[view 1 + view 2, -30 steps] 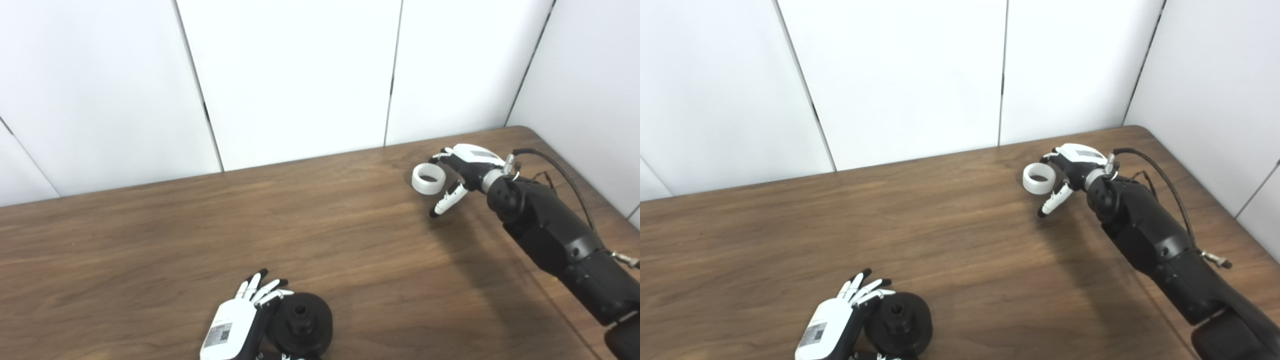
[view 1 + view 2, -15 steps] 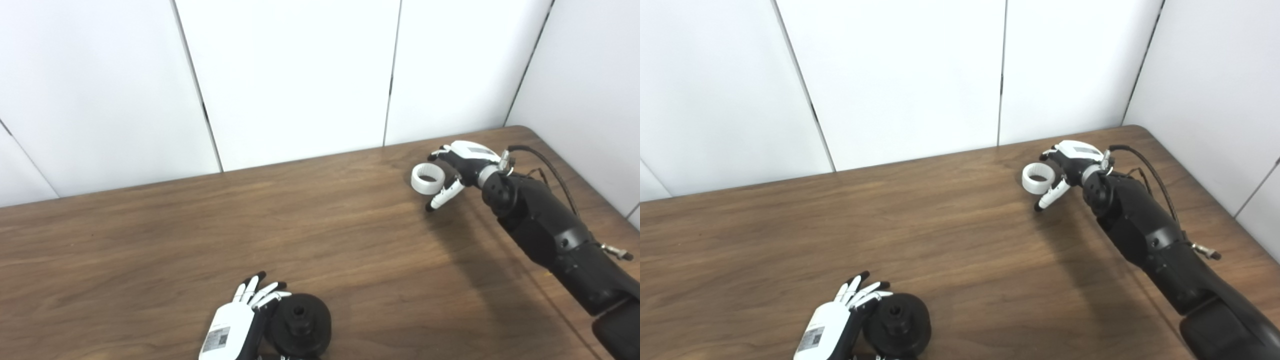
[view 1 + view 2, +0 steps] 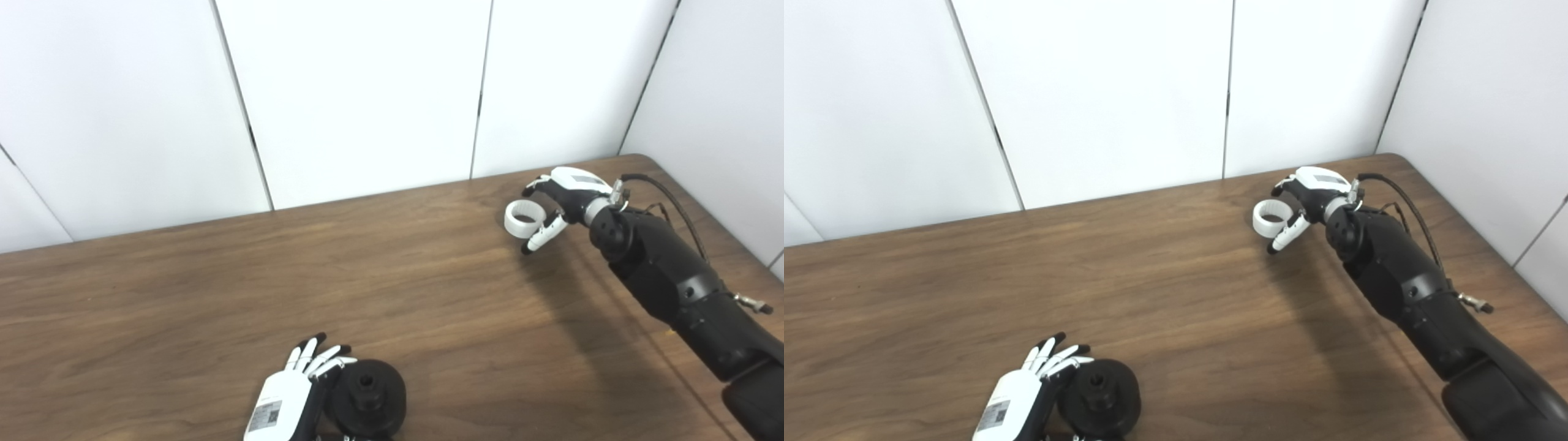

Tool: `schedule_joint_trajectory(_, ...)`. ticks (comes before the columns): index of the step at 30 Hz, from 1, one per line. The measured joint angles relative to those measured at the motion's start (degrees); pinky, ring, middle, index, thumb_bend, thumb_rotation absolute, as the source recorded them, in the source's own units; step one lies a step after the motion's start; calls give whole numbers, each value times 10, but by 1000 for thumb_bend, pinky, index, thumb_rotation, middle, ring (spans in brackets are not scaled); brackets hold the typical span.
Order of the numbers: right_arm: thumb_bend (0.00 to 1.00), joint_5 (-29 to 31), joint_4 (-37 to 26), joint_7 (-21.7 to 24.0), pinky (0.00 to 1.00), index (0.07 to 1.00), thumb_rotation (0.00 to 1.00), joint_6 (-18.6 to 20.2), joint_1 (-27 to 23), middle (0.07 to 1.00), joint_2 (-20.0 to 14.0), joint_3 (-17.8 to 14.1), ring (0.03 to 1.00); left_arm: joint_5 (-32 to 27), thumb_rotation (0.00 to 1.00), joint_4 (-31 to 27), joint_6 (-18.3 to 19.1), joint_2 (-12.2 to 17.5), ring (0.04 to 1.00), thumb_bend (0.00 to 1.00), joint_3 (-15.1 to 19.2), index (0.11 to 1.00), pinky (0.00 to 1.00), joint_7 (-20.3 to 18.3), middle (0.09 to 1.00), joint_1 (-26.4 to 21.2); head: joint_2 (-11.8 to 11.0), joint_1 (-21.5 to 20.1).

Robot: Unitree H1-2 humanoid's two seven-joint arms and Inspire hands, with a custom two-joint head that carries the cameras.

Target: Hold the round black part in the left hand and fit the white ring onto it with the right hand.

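Note:
The round black part [image 3: 367, 398] is held in my left hand at the near edge of the wooden table, with a raised hub in its middle. My left hand [image 3: 286, 399] lies against its left side with the fingers stretched out and apart; it holds the part. The white ring [image 3: 524, 218] lies flat on the table at the far right. My right hand [image 3: 566, 195] is open right beside it, with the fingers curved over the ring's far side and the thumb pointing down at its near right side. I cannot tell if they touch the ring.
White wall panels [image 3: 367, 92] stand along the table's far edge and its right side. The table's rounded far right corner [image 3: 643, 160] is just behind my right hand. A black cable [image 3: 674, 199] loops over the right wrist.
My right hand and forearm have shifted a little toward the far edge and closed in on the ring, with the thumb now nearer its side. The ring, the black part and my left hand have stayed put.

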Motion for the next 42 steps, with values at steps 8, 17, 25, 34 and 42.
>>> schedule_joint_trajectory(8,801,-1,2,-9,953,696,204,-4,0,915,7,2,966,0,68,0,0,0,975,517,0,485,1000,0,854,0,1,0)
schedule_joint_trajectory(17,796,-2,2,-20,956,666,189,-10,0,893,9,2,948,0,68,0,0,0,977,517,0,485,1000,0,854,0,1,0)
schedule_joint_trajectory(25,796,-2,2,-20,962,655,177,-11,0,887,9,2,946,0,68,0,0,0,977,517,0,485,1000,0,851,0,4,2)
schedule_joint_trajectory(34,546,0,2,-20,969,500,141,-11,1,863,9,1,929,0,69,-1,0,0,981,516,-1,485,1000,0,860,1,7,0)
schedule_joint_trajectory(42,523,2,-1,-22,945,486,133,-36,2,818,8,-1,899,1,68,-1,0,1,979,516,-1,486,1000,0,860,1,9,-1)
